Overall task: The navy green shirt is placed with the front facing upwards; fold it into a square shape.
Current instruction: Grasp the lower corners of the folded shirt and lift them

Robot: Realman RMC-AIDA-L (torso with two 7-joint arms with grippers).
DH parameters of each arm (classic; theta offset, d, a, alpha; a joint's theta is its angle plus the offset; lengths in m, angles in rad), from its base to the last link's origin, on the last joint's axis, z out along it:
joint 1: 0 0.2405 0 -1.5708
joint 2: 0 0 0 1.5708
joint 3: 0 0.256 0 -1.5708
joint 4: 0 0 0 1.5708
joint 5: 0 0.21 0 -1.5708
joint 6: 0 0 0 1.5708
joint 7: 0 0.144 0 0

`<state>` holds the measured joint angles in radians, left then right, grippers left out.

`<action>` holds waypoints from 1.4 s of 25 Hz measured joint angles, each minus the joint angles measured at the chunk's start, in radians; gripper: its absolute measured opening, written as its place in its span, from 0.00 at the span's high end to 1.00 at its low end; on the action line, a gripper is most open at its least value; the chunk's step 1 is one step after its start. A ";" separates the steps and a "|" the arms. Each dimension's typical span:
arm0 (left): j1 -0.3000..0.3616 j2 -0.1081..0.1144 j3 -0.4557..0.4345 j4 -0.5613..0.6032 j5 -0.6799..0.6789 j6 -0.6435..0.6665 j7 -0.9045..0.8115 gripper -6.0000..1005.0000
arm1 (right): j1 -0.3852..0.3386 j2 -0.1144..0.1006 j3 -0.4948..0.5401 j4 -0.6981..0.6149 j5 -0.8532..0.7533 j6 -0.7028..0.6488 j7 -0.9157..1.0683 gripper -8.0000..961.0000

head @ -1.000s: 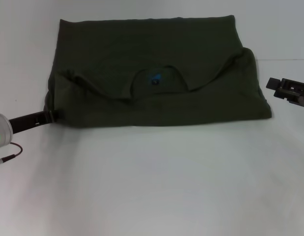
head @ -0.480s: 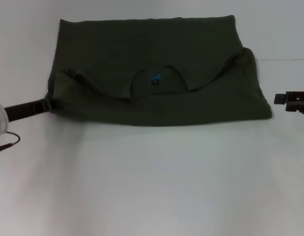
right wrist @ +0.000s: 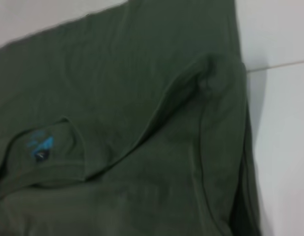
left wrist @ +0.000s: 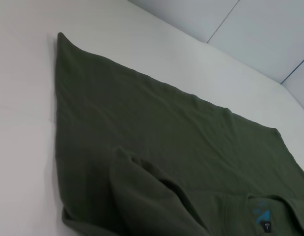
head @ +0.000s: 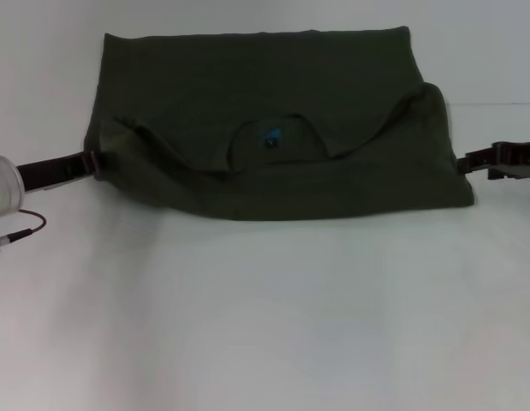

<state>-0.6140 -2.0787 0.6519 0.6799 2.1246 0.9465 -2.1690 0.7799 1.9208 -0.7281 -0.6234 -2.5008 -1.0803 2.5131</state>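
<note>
Navy green shirt (head: pixel 273 128) lies across the far half of the white table (head: pixel 265 325), already doubled over once: neck label (head: pixel 270 139) shows mid-fold, sleeves tucked. Judged about halfway; the side folds into a square remain. My left gripper (head: pixel 92 163) is at the shirt's left edge, my right gripper (head: pixel 463 162) at its right edge. Finger state on either: cannot tell.
</note>
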 joint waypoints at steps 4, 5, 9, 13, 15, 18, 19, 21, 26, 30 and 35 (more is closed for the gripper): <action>0.002 -0.004 0.000 -0.001 -0.004 -0.001 -0.001 0.93 | 0.009 0.031 -0.029 0.003 -0.020 0.068 0.003 0.50; 0.003 -0.004 -0.001 -0.001 -0.006 -0.001 -0.001 0.93 | 0.010 0.035 -0.035 0.007 -0.021 0.082 0.003 0.50; 0.001 -0.005 -0.003 0.001 -0.008 -0.001 -0.001 0.93 | 0.012 0.047 -0.047 0.045 -0.022 0.140 -0.002 0.51; -0.005 -0.007 0.000 0.001 -0.008 -0.003 -0.001 0.93 | 0.016 0.056 -0.071 0.080 -0.023 0.191 -0.005 0.51; -0.008 -0.007 0.000 0.001 -0.008 -0.005 -0.001 0.93 | 0.016 0.062 -0.077 0.084 -0.023 0.213 -0.005 0.52; -0.010 -0.008 0.000 0.000 -0.008 -0.007 -0.001 0.93 | 0.016 0.069 -0.081 0.091 -0.024 0.239 -0.005 0.52; -0.010 -0.008 0.000 0.000 -0.008 -0.007 0.000 0.93 | 0.017 0.071 -0.085 0.093 -0.024 0.247 -0.005 0.52; -0.011 -0.009 0.000 0.000 -0.008 -0.008 0.000 0.93 | 0.019 0.075 -0.098 0.095 -0.024 0.258 -0.005 0.53; -0.011 -0.009 0.000 0.001 -0.008 -0.008 -0.001 0.93 | 0.029 0.078 -0.118 0.105 -0.024 0.262 -0.005 0.53; -0.012 -0.009 0.000 0.001 -0.008 -0.007 -0.001 0.93 | 0.031 0.076 -0.119 0.106 -0.021 0.260 -0.005 0.54; -0.010 -0.010 0.000 0.001 -0.008 -0.007 -0.001 0.93 | 0.028 0.076 -0.114 0.094 -0.020 0.252 -0.006 0.76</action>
<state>-0.6239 -2.0882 0.6516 0.6811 2.1162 0.9399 -2.1704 0.8075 1.9968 -0.8424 -0.5290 -2.5208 -0.8279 2.5074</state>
